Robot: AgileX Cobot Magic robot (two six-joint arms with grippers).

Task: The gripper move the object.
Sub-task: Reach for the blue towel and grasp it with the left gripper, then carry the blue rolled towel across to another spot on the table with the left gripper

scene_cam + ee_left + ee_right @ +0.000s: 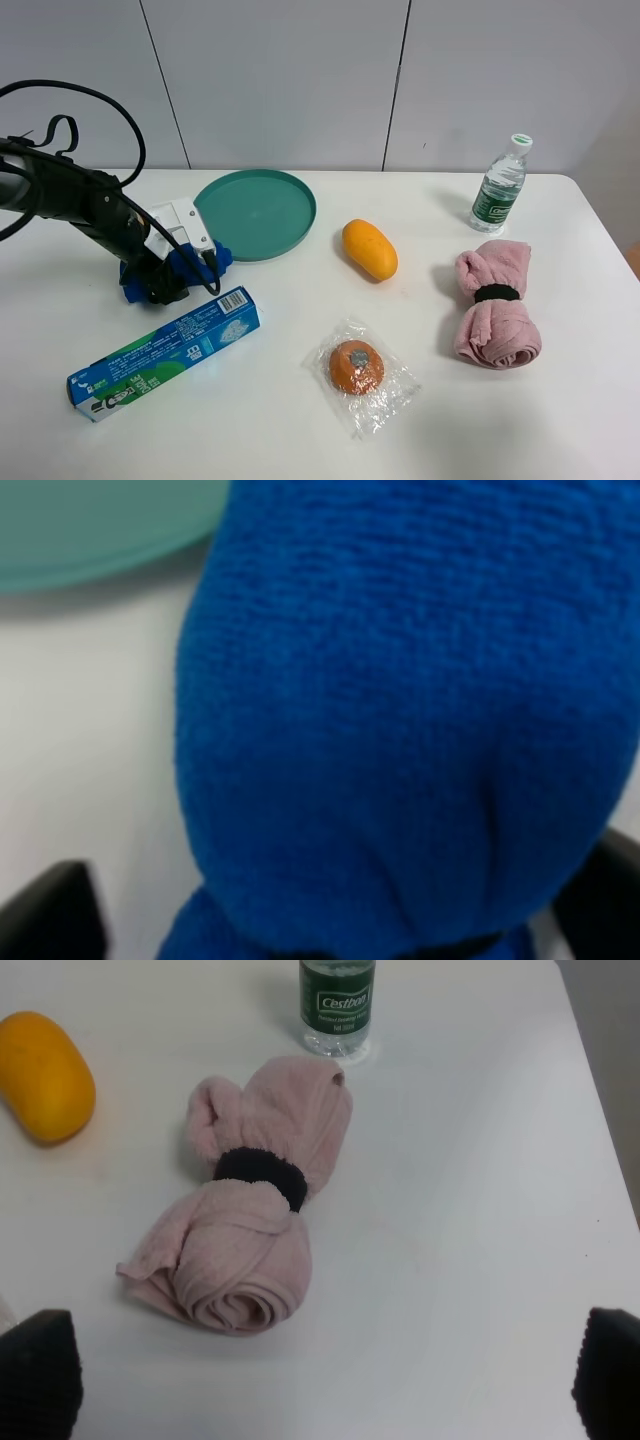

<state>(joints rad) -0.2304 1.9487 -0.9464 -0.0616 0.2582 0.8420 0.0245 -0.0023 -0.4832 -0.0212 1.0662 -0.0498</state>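
Note:
The royal-blue rolled cloth (196,263) lies on the white table (300,440) beside the teal plate's near-left rim. My left gripper (168,277) is down over it, its white bracket above the cloth. In the left wrist view the cloth (400,710) fills the frame, its dark band just showing at the bottom edge. The black fingertips (50,920) stand on either side, with bare table between the left one and the cloth, so the left gripper (320,925) is open around it. My right gripper (325,1380) is open and empty short of the pink towel, out of the exterior view.
A teal plate (256,212) sits behind the cloth and a blue-green toothpaste box (165,352) in front of it. A mango (369,249), a bagged orange (357,368), a pink rolled towel (493,303) (250,1220) and a water bottle (499,185) lie to the right.

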